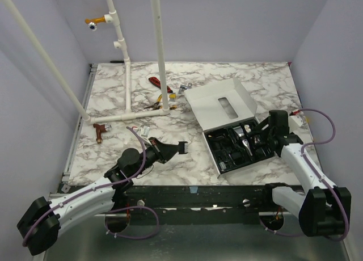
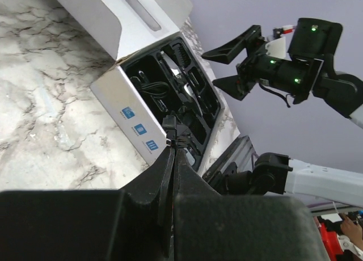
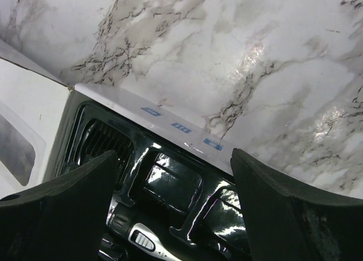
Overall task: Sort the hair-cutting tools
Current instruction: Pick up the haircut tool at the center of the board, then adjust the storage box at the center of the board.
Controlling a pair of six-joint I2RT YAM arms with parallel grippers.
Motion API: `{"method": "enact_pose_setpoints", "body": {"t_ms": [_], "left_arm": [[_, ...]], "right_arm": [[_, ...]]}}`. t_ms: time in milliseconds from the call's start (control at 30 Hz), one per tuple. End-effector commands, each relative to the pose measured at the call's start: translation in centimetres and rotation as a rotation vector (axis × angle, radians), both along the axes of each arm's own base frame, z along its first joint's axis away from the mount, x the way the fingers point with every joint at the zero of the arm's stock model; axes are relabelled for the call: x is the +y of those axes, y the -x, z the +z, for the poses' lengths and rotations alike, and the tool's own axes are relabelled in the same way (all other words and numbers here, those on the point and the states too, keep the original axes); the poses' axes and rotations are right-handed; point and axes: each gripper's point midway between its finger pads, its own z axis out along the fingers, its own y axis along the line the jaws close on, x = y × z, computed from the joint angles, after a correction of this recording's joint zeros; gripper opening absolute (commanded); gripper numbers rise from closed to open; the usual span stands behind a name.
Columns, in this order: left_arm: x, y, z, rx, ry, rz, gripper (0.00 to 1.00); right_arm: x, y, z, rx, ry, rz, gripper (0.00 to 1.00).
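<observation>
Checking the left gripper (image 1: 163,151): what has it got?
— Its jaws are pinched right down on a black guard (image 1: 180,147), teeth pointing toward the box (image 1: 211,152). That's lower centre of the top view, just left of the box.
And the right gripper (image 1: 265,131)?
— Spread wide with nothing in it, hanging over the right half of the box, right of centre. The clipper (image 1: 244,139) lies in the middle of the box.
So how should the guard go in?
— My guess is to pick a free pocket first. Most look filled from the wrist view, though the gloss makes it hard to tell. Come in low and level, line the teeth up with the pocket, and let go only once it sits.
Any risk?
— Both arms over one small box could clash, so the right one should keep aside. The pinch also looks to be on a thin edge, and a knock on the box wall could twist the guard.
</observation>
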Motion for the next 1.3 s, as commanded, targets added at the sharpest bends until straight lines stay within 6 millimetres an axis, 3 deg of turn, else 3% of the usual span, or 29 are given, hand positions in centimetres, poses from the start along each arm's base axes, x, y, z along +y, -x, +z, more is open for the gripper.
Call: {"method": "enact_pose_setpoints", "body": {"t_ms": [0, 633, 1167, 1267], "left_arm": [[-1.2, 0.8, 2.9, -0.098, 0.065, -0.087, 0.0], [-3.7, 0.3, 3.0, -0.067, 0.061, -0.154, 0.0], [-6.6, -1.4, 4.4, -0.023, 0.054, -0.18, 0.0], [-7.7, -1.8, 4.6, -0.01, 0.05, -0.197, 0.0]], "right_arm": [[1.2, 1.2, -2.9, 0.042, -0.081, 0.015, 0.85], [7.8, 6.8, -5.1, -0.028, -0.468, 0.117, 0.85], [11.2, 6.2, -4.9, 0.001, -0.483, 0.309, 0.84], [10.5, 6.0, -4.4, 0.017, -0.43, 0.298, 0.85]]}}
